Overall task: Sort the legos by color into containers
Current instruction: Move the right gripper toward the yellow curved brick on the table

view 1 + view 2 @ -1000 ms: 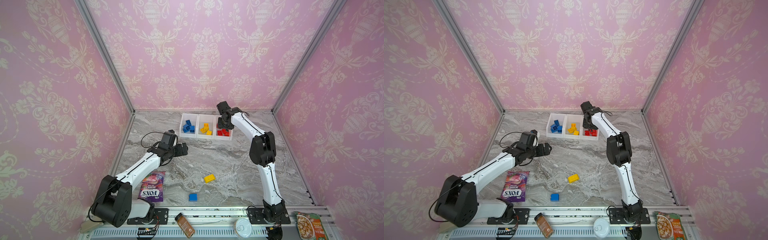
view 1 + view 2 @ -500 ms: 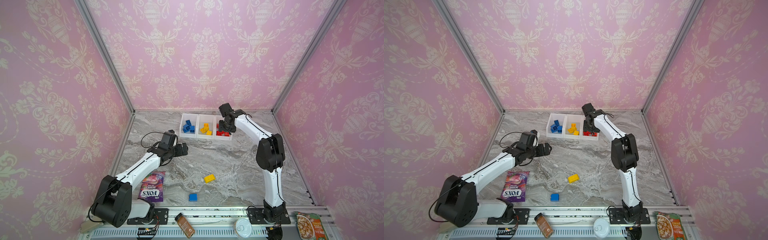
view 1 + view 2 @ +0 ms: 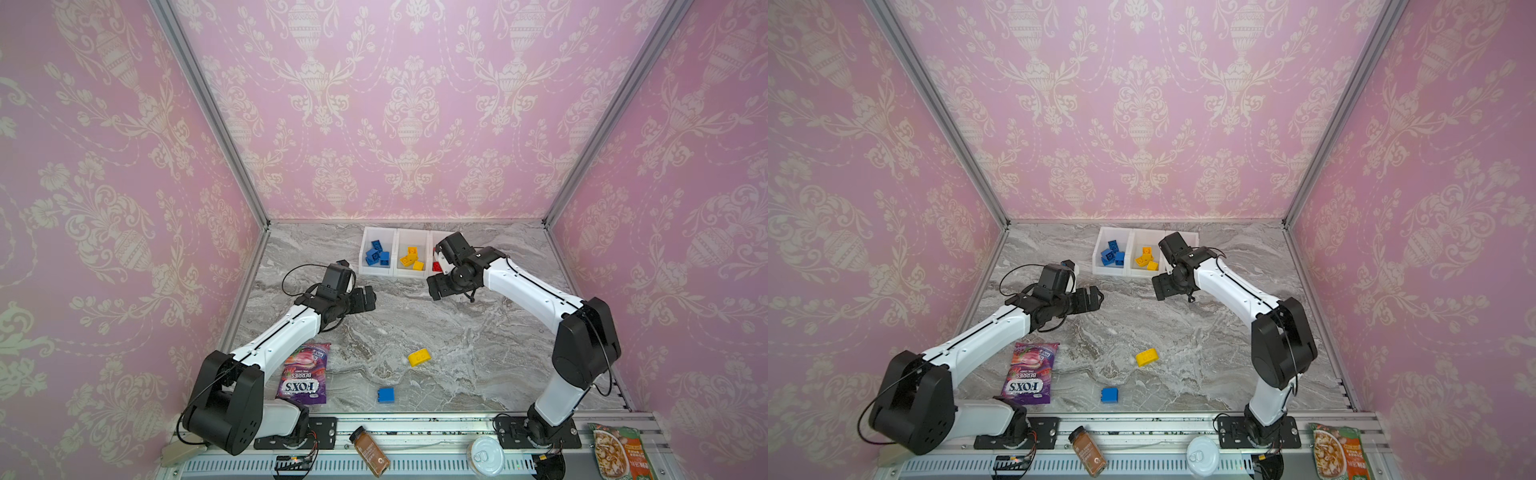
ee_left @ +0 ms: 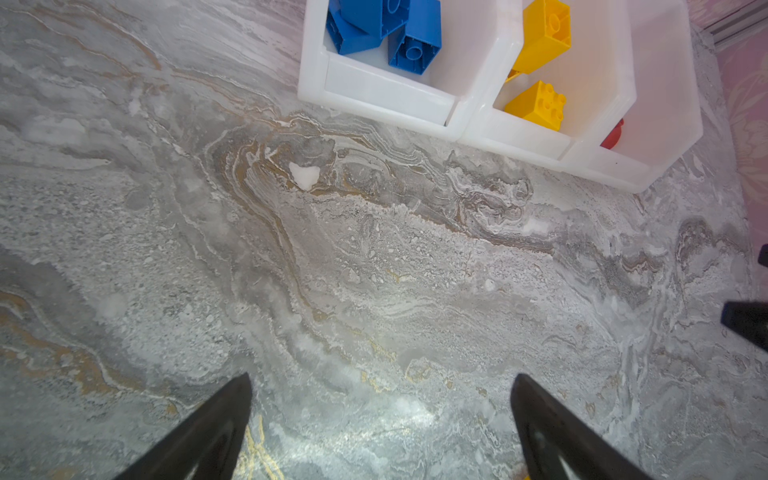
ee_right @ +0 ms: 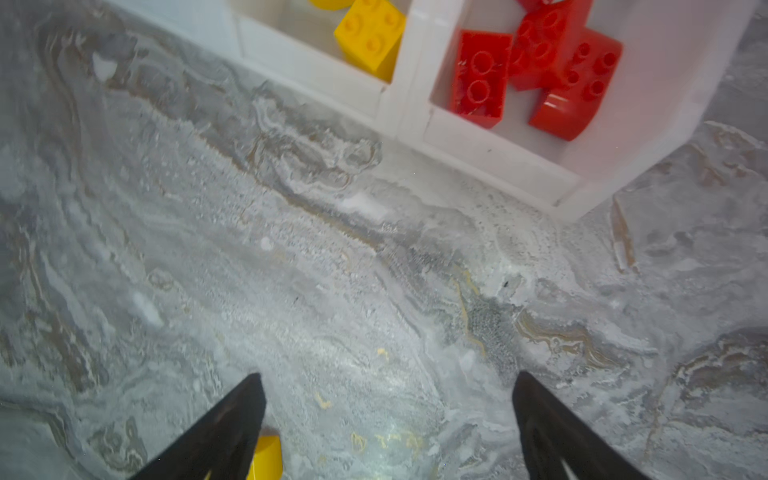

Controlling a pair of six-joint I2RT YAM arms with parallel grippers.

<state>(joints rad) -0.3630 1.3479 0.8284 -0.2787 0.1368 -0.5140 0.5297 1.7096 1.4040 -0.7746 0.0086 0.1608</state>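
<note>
Three joined white containers (image 3: 375,272) stand at the back, holding blue legos (image 3: 377,254), yellow legos (image 3: 411,258) and red legos (image 5: 540,70), one color each. In both top views my right arm hides most of the red bin. A loose yellow lego (image 3: 419,357) and a loose blue lego (image 3: 386,395) lie on the marble toward the front. My right gripper (image 3: 436,286) hovers open and empty just in front of the bins. Left of it, my left gripper (image 3: 368,299) is open and empty over bare marble. The loose yellow lego (image 5: 266,457) shows beside one right finger.
A purple FOX'S candy bag (image 3: 305,374) lies by the left arm. On the front rail are a spice bottle (image 3: 370,451), a round white tub (image 3: 485,457) and a snack packet (image 3: 619,453). Pink walls close three sides.
My right gripper has drawn back from over the red bin to the marble in front of the bins, and its jaws have opened wide. The left arm has not moved.
</note>
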